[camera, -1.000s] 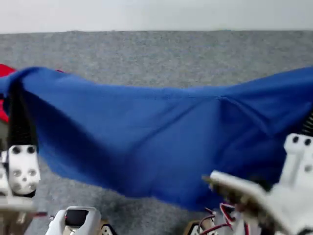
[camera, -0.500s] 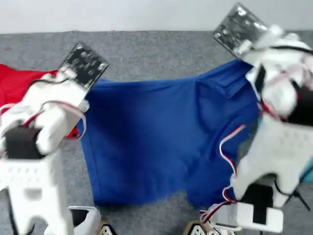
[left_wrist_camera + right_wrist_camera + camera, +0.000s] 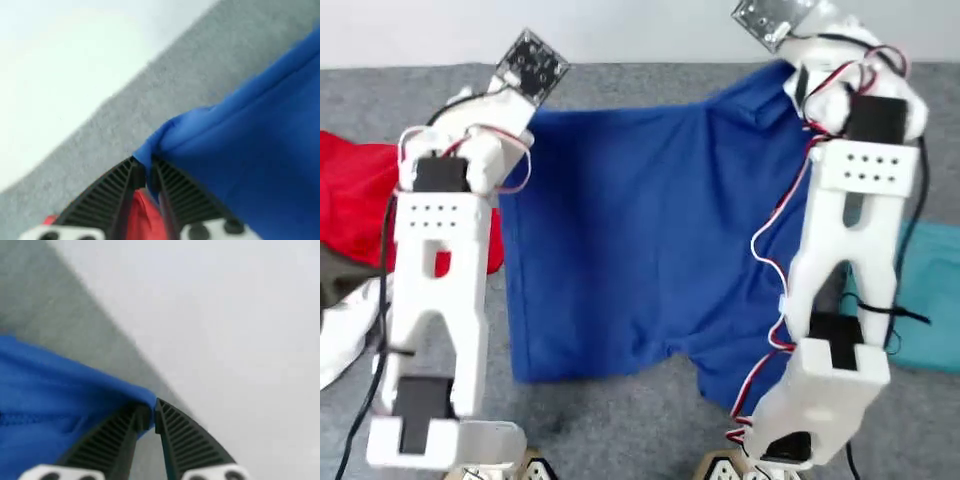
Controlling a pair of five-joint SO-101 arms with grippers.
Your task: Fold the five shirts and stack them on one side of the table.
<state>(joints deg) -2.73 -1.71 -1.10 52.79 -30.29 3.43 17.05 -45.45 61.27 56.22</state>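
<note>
forward — left claw (image 3: 147, 171), right claw (image 3: 150, 410) pinch blue shirt (image 3: 640, 240)

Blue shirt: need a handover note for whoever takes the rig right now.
Left gripper: shut on one far corner of the blue shirt.
Right gripper: shut on the other far corner.
Things: blue shirt spread on the table between the arms. Red shirt and white garment lie on the left arm's side, teal shirt beside the right arm.
Done: nothing looks folded or stacked yet.
To do: fold the blue one, then the others, and stack them on one side.
</note>
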